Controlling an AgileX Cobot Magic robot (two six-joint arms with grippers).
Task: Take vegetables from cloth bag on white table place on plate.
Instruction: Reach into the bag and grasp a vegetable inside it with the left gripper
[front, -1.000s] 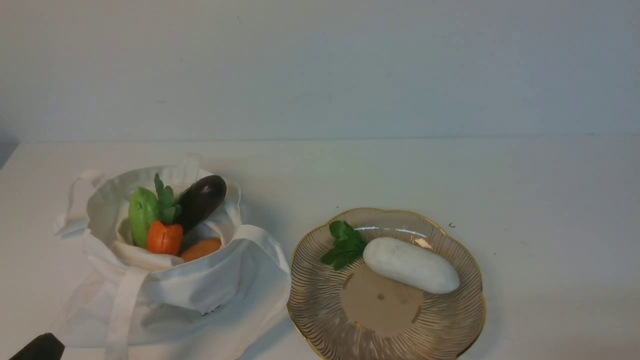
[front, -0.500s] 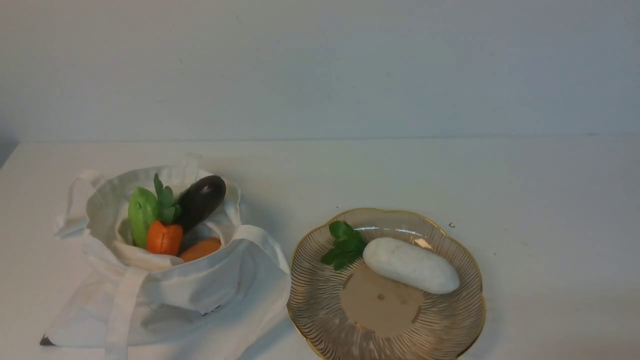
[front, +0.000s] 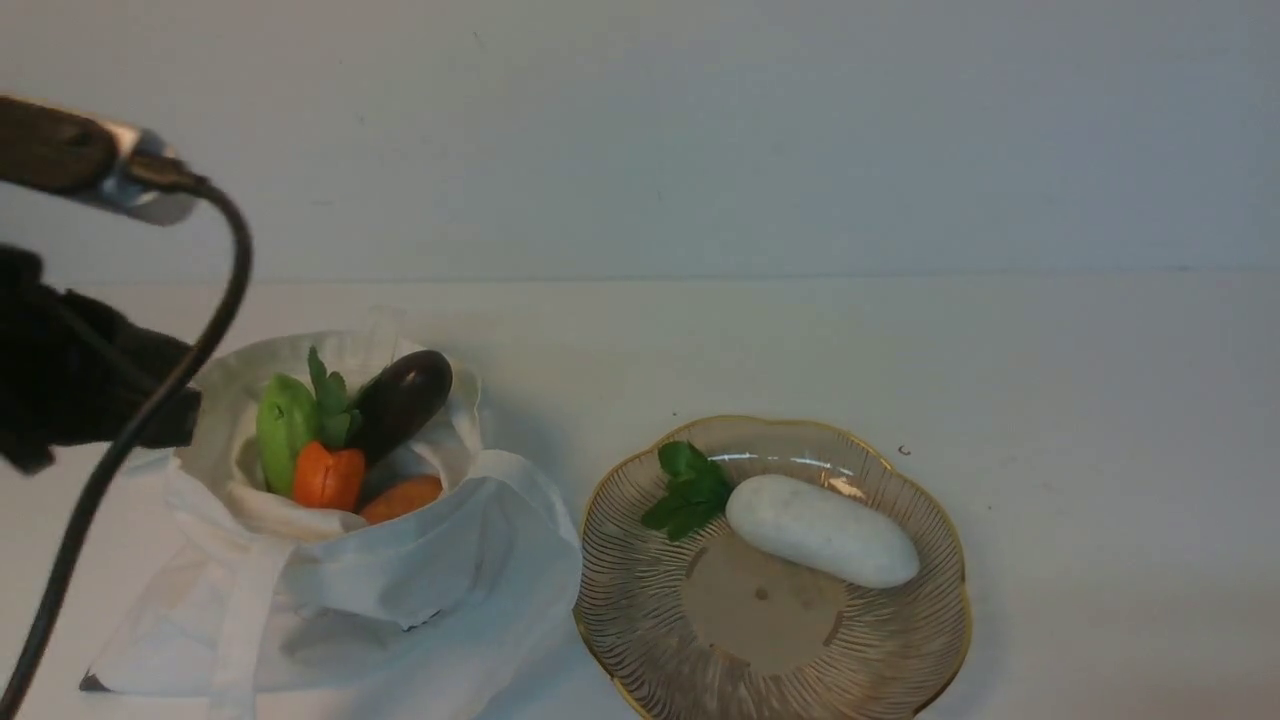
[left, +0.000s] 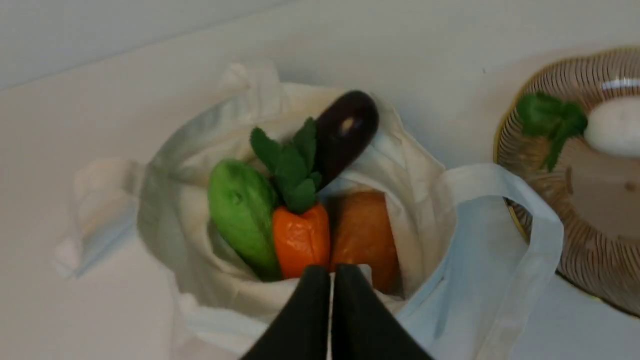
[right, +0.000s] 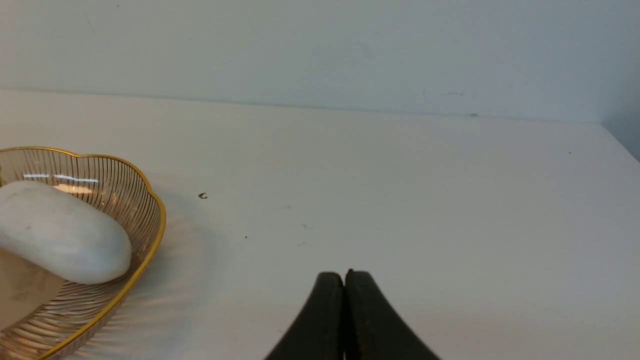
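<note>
A: What is the left gripper (left: 330, 270) gripping?
B: Nothing; it is hovering pinched closed above the cloth bag (left: 475, 280), where the vegetables (left: 300, 240) are lying, beside the plate (front: 620, 600). The right gripper (right: 344, 275) is hanging closed over the white table (right: 400, 200).

Plate (front: 640, 600) cut by bottom edge; tuber (front: 400, 497) half-hidden.

left arm (front: 70, 385) is chunky black, fat black cable (front: 240, 262) off a silver plug (front: 140, 190); left tool (left: 330, 272) and right tool (right: 344, 277) are smooth black tapered fingers (left: 305, 320)
</note>
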